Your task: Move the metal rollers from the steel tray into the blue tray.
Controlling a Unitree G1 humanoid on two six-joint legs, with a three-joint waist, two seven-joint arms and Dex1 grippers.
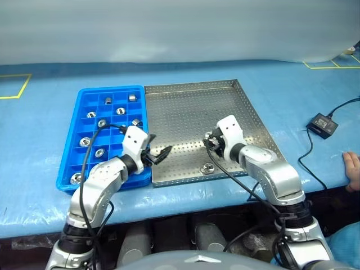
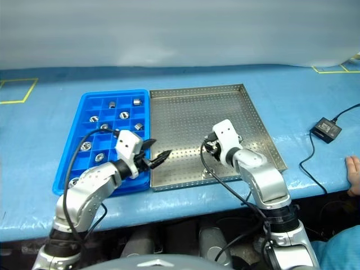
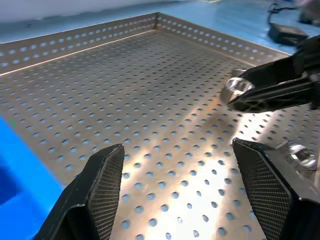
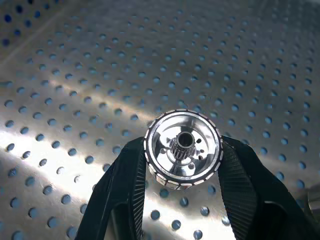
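The steel tray [image 1: 185,101] lies in the middle of the table, with the blue tray [image 1: 84,95] against its left side. Several metal rollers [image 1: 120,111] sit in the blue tray's compartments. My right gripper [image 4: 183,150] is shut on one roller [image 4: 183,148], held close over the perforated floor at the tray's front middle [image 1: 211,140]. One more roller [image 1: 208,167] lies on the steel tray near its front rim. My left gripper [image 3: 182,165] is open and holds nothing, over the steel tray's front left corner [image 1: 157,154].
A black power adapter [image 1: 322,124] with its cable lies on the blue table cover to the right of the steel tray. A person's hand [image 1: 353,169] rests at the table's right edge. Yellow tape lines mark the far corners.
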